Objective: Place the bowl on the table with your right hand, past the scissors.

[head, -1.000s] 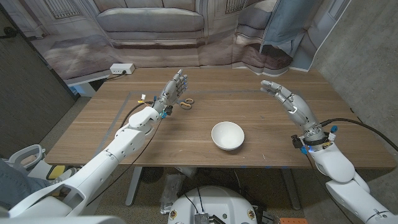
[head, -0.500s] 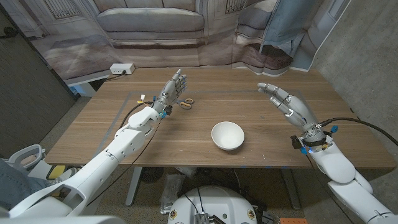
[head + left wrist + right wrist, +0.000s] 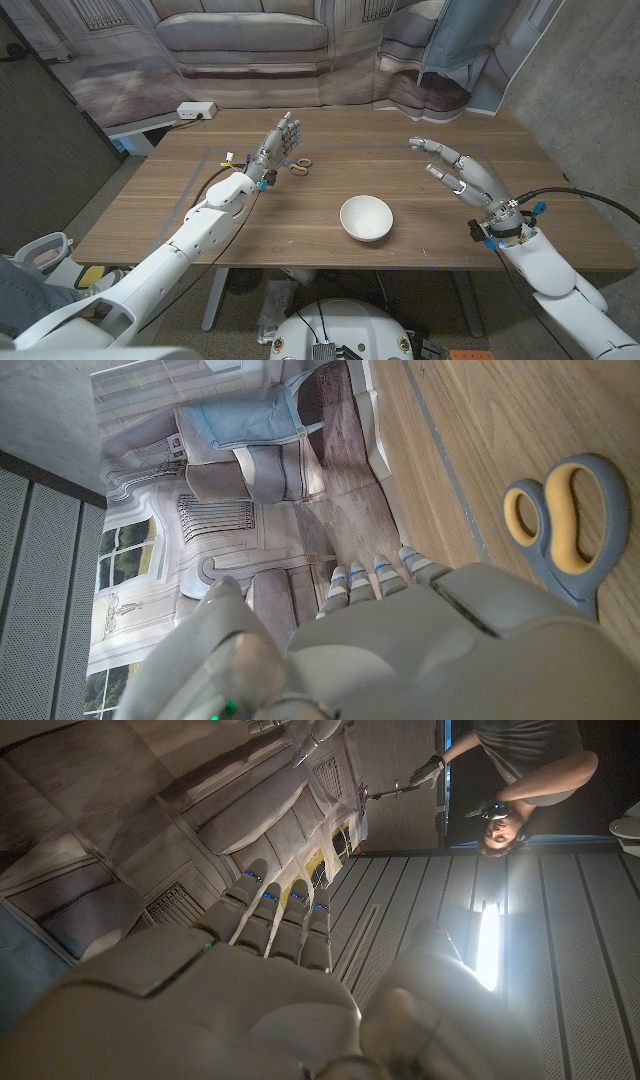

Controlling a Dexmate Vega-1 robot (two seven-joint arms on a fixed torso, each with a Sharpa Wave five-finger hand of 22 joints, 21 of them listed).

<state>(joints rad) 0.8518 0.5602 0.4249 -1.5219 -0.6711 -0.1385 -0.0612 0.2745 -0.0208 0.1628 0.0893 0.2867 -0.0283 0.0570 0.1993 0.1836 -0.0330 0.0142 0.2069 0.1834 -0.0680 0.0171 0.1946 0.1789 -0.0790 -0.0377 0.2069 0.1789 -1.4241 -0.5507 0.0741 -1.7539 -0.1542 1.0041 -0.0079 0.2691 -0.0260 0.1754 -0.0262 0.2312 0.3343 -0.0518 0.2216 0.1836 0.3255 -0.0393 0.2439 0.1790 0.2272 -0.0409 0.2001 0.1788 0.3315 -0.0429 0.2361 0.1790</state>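
Head view: scissors (image 3: 297, 166) partly hidden behind left robot hand (image 3: 277, 142); blades not visible, only handle loops, upper centre-left of frame. Left wrist view: scissors (image 3: 560, 530) blade end covered by back of left robot hand (image 3: 420, 650). Right wrist view: person (image 3: 510, 780) cut off at top edge; right robot hand (image 3: 230, 990) close, blurred, fingertips partly overlapping.

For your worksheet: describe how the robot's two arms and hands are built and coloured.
Both arms have smooth white shells. The left hand and right hand are grey, jointed metal-look fingers with small blue marks near the tips. Black cables run along each forearm, with blue and orange fittings at the wrists.
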